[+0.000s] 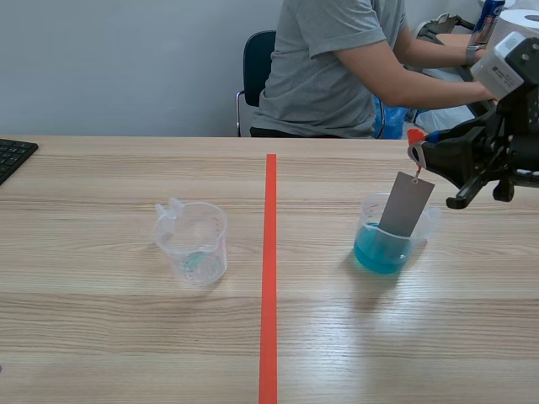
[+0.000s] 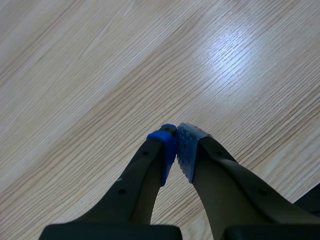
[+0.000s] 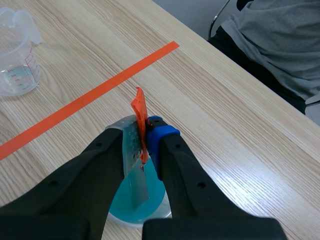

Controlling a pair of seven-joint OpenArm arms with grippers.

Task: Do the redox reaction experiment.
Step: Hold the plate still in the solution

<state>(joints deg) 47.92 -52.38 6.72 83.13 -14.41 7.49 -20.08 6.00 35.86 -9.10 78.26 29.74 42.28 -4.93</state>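
Pinching only the tab (image 3: 139, 107) at 1 o'clock of the beaker (image 1: 367, 207), your right claw (image 3: 144, 134) may swing the plate (image 1: 406, 204) and spill.

- I have bare wooden table (image 1: 126, 337) along the near side and in the wide gap between both cups.
- Left: a small clear plastic measuring cup (image 1: 192, 242).
- Right: a clear plastic cup of blue liquid (image 1: 386, 248), a flat grey metal strip (image 1: 406, 204) hanging into it.
- Far left edge: a black keyboard (image 1: 13, 156).

Right hand (image 3: 144, 132) pinches orange tag (image 3: 137, 102) — grey strip (image 3: 139, 187) hangs in blue-liquid beaker (image 3: 159, 202).
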